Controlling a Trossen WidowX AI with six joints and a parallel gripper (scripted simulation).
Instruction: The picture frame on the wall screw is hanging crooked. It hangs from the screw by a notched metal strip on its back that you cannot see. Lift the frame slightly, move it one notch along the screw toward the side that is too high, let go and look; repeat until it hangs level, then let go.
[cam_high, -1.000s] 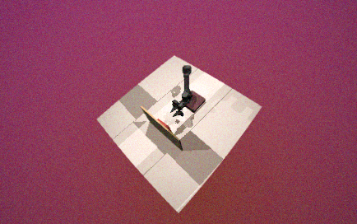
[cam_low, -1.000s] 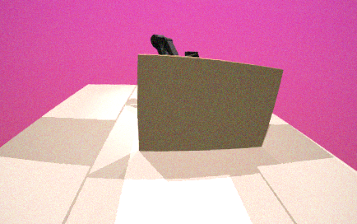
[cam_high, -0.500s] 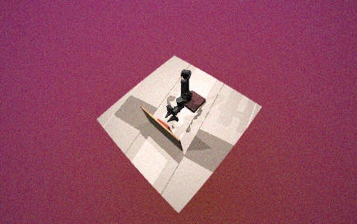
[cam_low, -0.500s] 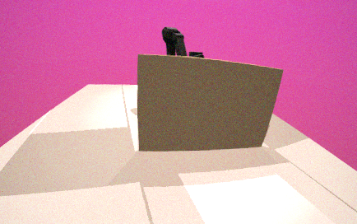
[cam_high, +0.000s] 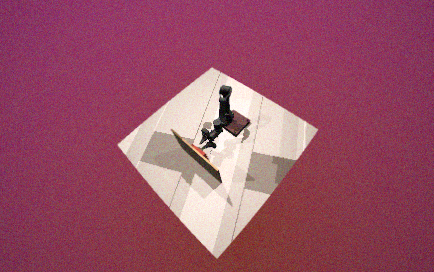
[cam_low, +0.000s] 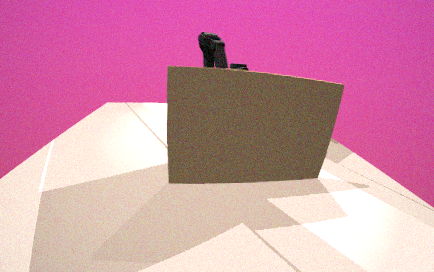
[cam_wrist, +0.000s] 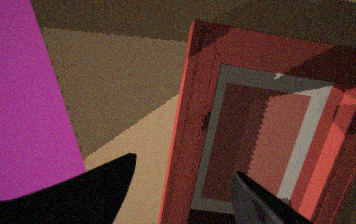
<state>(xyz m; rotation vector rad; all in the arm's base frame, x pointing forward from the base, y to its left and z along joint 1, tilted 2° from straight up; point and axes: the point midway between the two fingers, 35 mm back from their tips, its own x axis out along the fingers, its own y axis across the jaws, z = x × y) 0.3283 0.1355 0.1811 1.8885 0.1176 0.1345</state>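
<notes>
The red picture frame (cam_high: 199, 150) (cam_wrist: 199, 85) hangs on the robot's side of the upright wall panel (cam_high: 212, 170) (cam_low: 250, 130) (cam_wrist: 125, 70). In the wrist view its top edge slopes down to the right, and against the panel's edge it looks turned clockwise, left side higher. Its right part is cut off there. The screw and the notched strip are hidden. My gripper (cam_high: 204, 142) (cam_wrist: 183, 169) is open and empty, close in front of the frame. One finger shows left of the frame, the other overlaps the picture's lower part. I cannot tell contact.
The arm's dark base plate (cam_high: 237, 123) stands on the pale floor (cam_high: 210, 220) (cam_low: 100, 140), on the frame's side of the panel. The panel hides the gripper and most of the arm (cam_low: 212, 47) in the exterior view. Shadows cross the floor and the frame.
</notes>
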